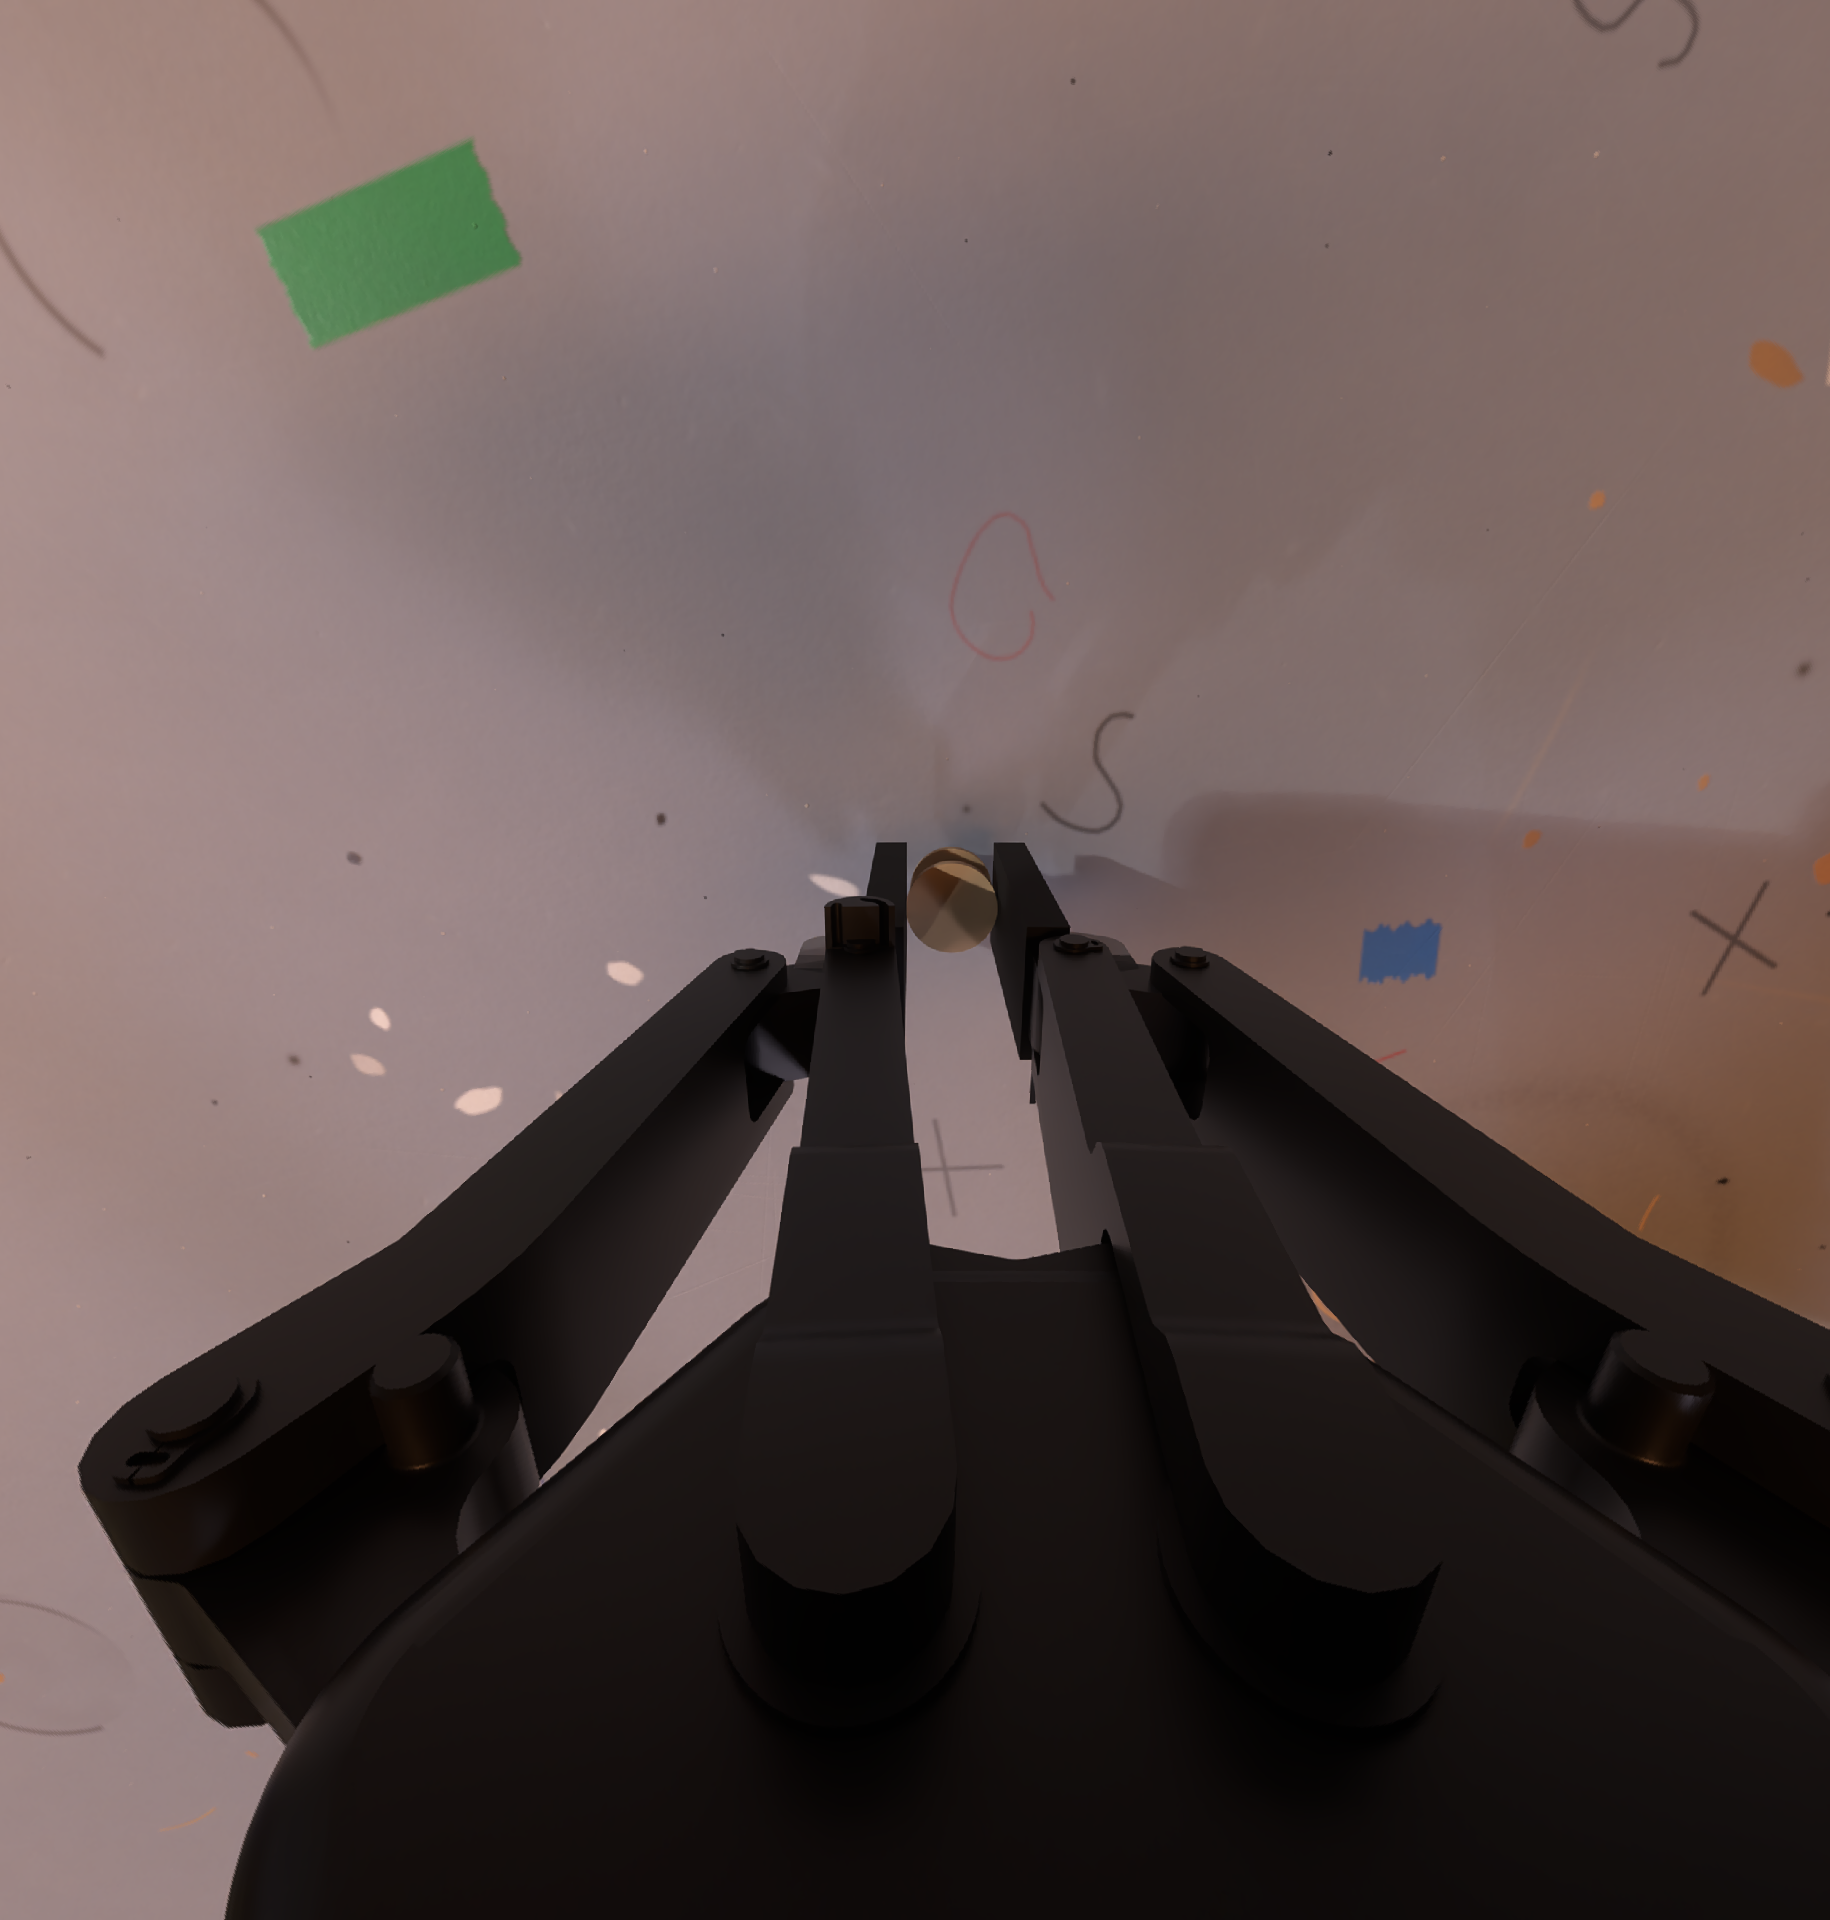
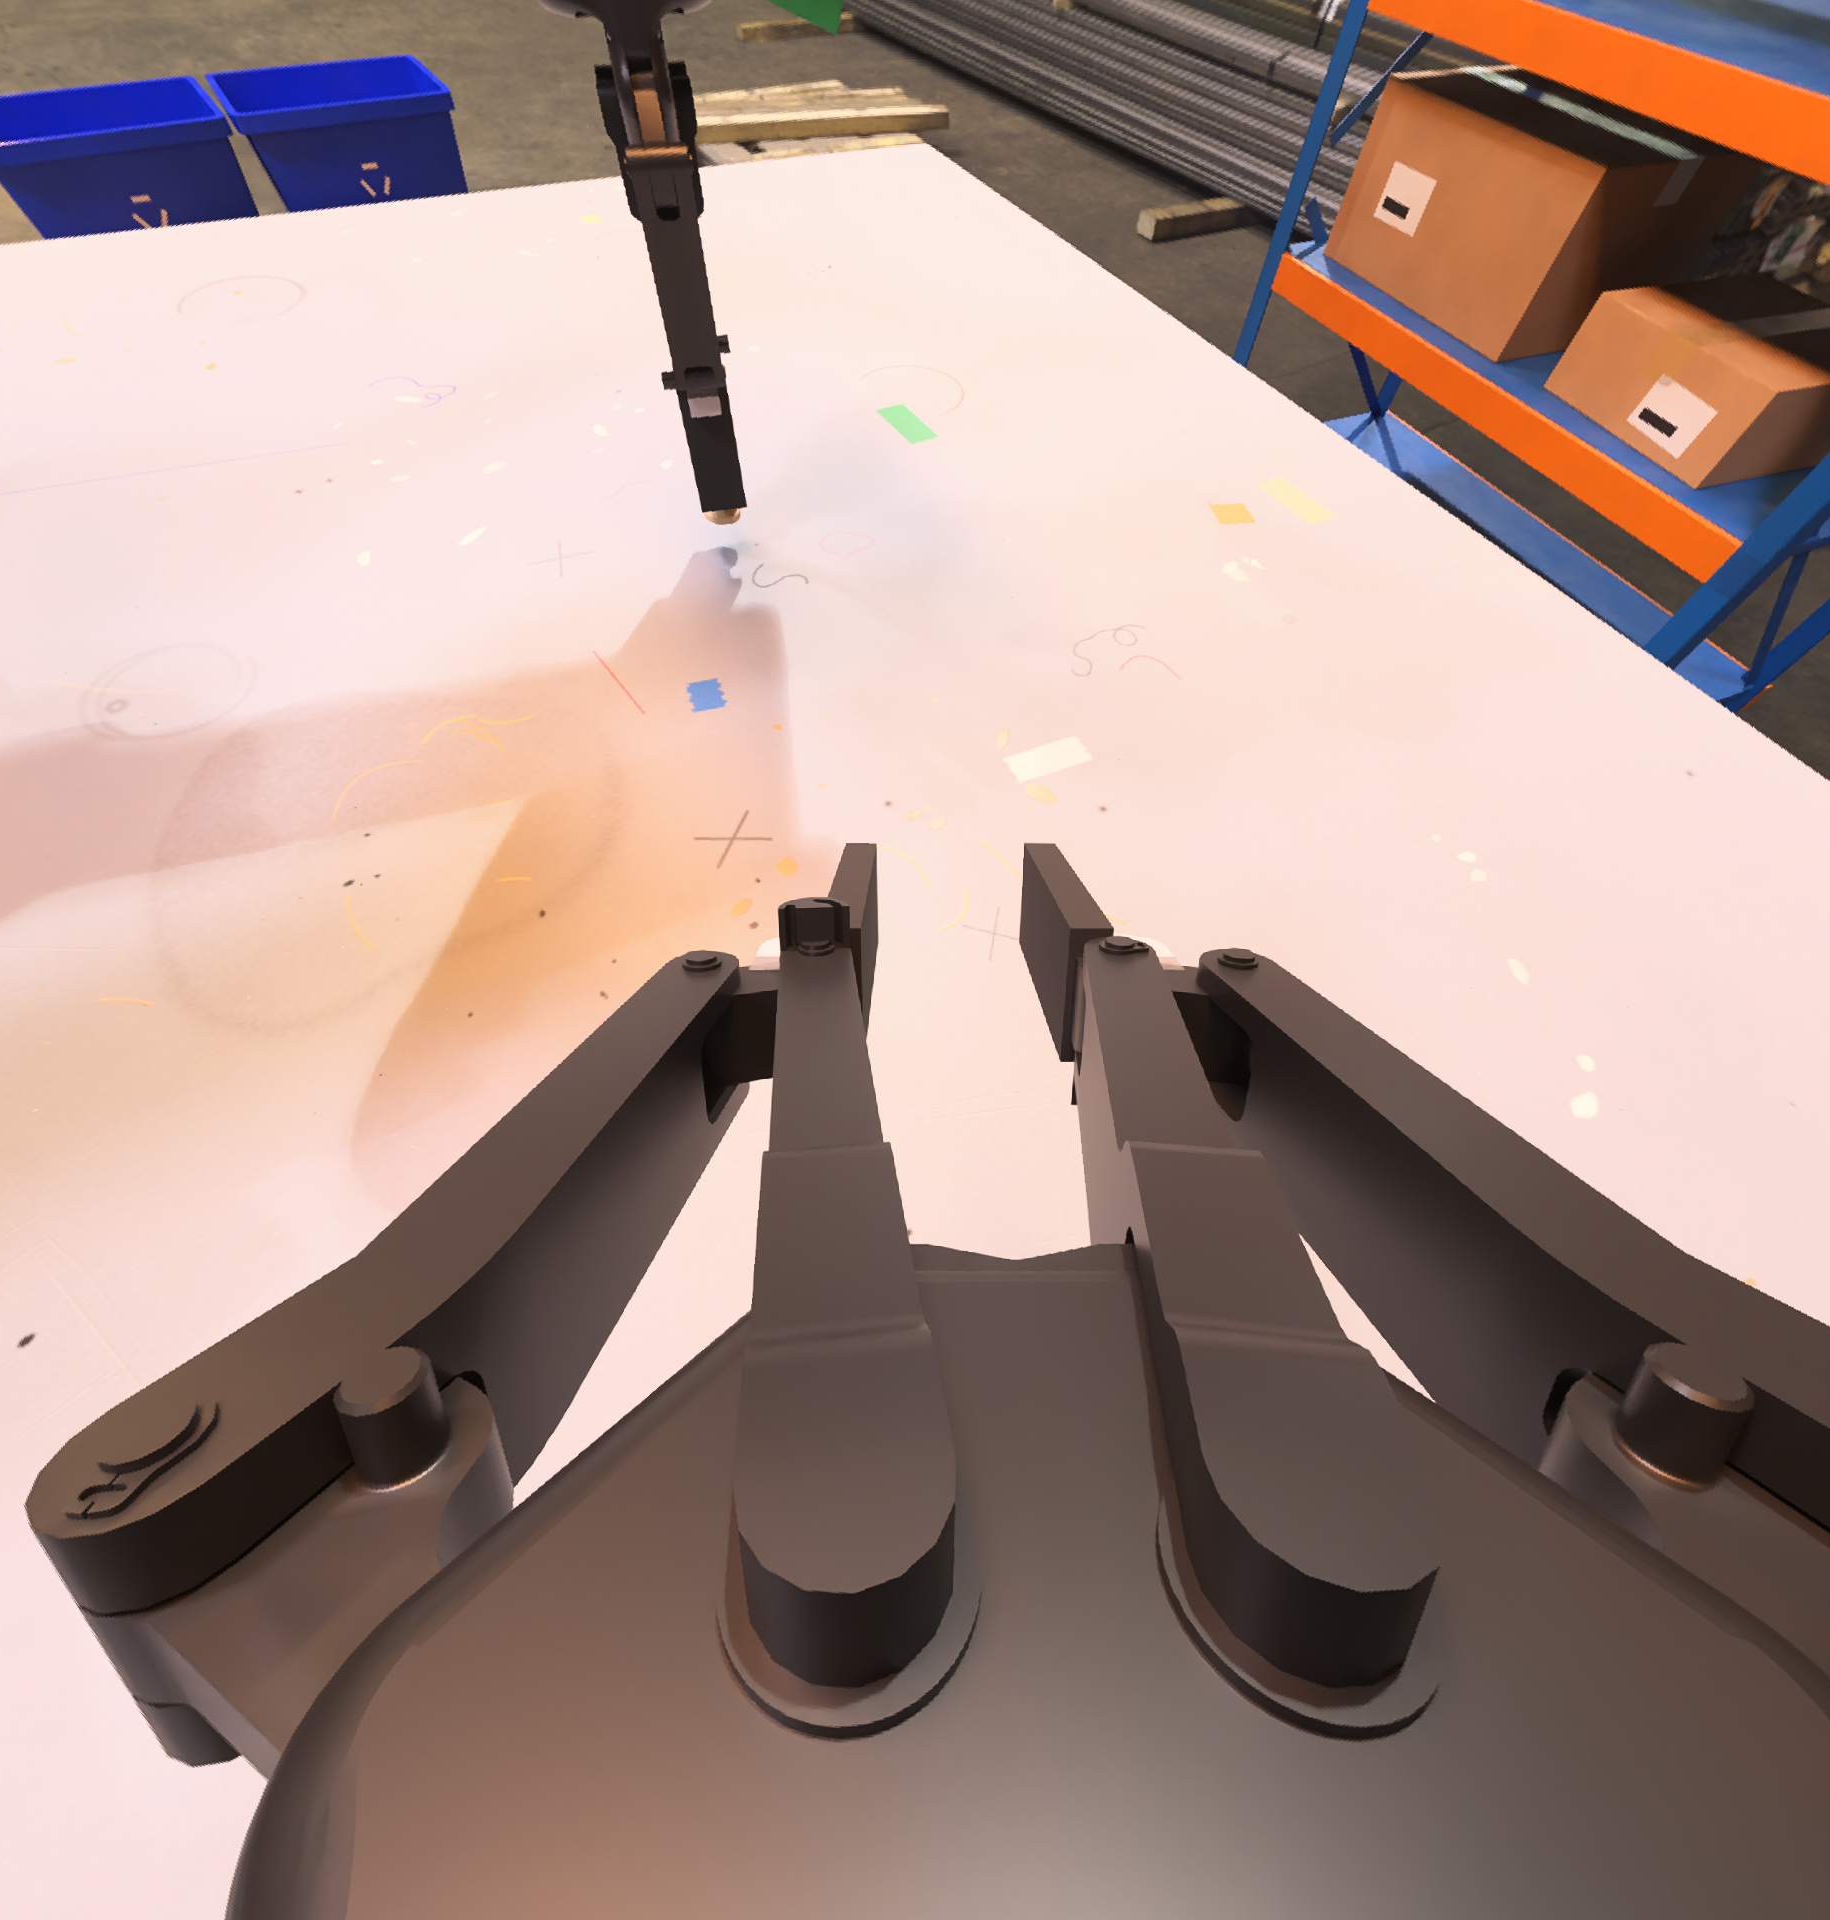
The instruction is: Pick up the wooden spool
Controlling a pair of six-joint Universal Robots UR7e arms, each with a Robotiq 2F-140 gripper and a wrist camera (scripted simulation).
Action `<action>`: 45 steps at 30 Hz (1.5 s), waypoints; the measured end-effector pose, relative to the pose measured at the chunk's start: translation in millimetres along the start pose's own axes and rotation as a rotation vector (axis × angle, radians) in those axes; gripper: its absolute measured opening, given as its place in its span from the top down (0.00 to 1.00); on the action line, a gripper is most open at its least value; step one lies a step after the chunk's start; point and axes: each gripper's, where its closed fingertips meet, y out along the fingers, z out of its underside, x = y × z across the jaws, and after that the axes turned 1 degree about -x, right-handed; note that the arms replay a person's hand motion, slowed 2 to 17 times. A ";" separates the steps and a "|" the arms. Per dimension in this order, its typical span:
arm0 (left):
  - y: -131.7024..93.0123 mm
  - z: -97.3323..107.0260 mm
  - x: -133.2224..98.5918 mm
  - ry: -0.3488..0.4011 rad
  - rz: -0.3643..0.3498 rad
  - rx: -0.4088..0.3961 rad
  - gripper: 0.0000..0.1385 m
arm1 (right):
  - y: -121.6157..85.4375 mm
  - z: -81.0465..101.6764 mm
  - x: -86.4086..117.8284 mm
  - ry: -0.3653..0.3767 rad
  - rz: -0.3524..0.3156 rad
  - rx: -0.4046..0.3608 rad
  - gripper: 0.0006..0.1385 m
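Note:
A small light wooden spool sits between the two black fingers of my left gripper, which is shut on it. In the right wrist view the left gripper hangs a little above the white table, with the spool showing as a tan tip at its end and its shadow just below. My right gripper is nearer the table's front, its fingers parted with nothing between them.
Green tape, blue tape and pale patches mark the table. Two blue bins stand beyond the far edge. An orange and blue rack with cardboard boxes stands at the right.

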 end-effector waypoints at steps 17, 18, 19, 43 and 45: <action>-15.7 3.2 -9.8 0.054 0.017 0.019 0.84 | 0.4 0.3 0.0 -0.001 0.002 0.002 0.73; -17.3 3.1 -10.8 0.059 0.018 0.019 0.84 | 0.3 0.3 -0.1 -0.001 0.002 0.001 0.73; -18.9 2.9 -11.8 0.063 0.019 0.019 0.84 | 0.3 0.3 -0.1 -0.001 0.002 0.001 0.73; -77.5 -6.6 -46.4 0.200 0.025 -0.010 0.84 | 1.7 1.4 -1.4 0.004 0.006 0.004 0.73; -83.4 -7.6 -51.1 0.216 0.026 -0.014 0.84 | 2.0 1.7 -1.4 0.004 0.006 0.005 0.73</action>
